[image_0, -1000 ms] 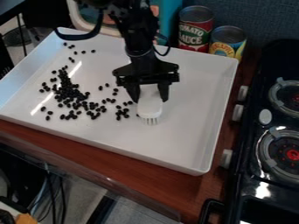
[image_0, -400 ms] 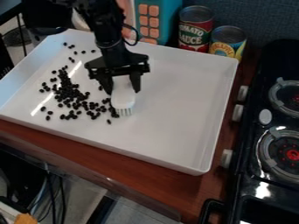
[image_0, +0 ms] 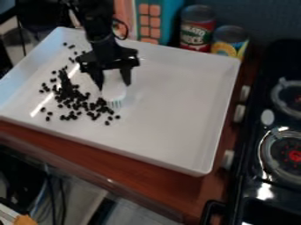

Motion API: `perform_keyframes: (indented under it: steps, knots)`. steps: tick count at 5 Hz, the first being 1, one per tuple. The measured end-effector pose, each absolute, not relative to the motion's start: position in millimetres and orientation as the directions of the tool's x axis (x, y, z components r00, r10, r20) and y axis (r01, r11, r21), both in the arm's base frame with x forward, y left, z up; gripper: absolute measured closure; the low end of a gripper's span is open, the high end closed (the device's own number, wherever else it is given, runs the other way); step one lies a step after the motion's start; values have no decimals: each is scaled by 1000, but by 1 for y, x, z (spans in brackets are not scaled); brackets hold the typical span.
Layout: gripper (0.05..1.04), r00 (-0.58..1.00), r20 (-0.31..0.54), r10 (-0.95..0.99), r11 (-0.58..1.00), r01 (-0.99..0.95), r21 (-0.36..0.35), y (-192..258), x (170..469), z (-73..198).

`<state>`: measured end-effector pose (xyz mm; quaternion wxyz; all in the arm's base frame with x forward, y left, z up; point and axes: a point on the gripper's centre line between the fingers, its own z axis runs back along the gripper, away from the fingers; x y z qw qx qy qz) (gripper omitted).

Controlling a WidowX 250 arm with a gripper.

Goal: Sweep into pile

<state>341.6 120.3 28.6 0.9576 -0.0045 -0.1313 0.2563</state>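
While part-open, snug around a brush (image_0: 114, 92), the gripper (image_0: 113, 85) above a white tray (image_0: 170, 110) on reddish wood (image_0: 170, 178), stove (image_0: 249, 176) alongside.

Tray (image_0: 170, 132): white, cooler and bluish along its left wall; bright white streak of glare at left. Beans (image_0: 67, 94): black, a dark speckling on the white. Brush (image_0: 114, 91): white, bristles pale. Gripper (image_0: 113, 85): black. Counter (image_0: 132, 164): reddish brown. Far side, left can (image_0: 197, 37): red and dark green label, pale lettering. Right can (image_0: 230, 45): yellow and blue label. Far panel (image_0: 166, 22): teal, with salmon-orange squares in a grid. Wall (image_0: 270, 19): dark blue-grey. Stove (image_0: 250, 186), right: glossy black; knobs (image_0: 228, 159) pale grey. Near burner (image_0: 295, 156): grey ring, dark inside, red centre.
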Motion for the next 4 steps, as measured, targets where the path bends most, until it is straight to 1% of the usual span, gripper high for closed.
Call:
perform_keyframes:
  steps: [1,2,3,4]
  knots:
    - [351,808,237,539,839,-538,-74,137,339,30]
    - [351,781,203,590,805,-588,-78,145,331,29]
    - [351,778,190,599,799,-596,-79,148,327,29]
    - [351,766,210,607,791,-608,-71,158,325,29]
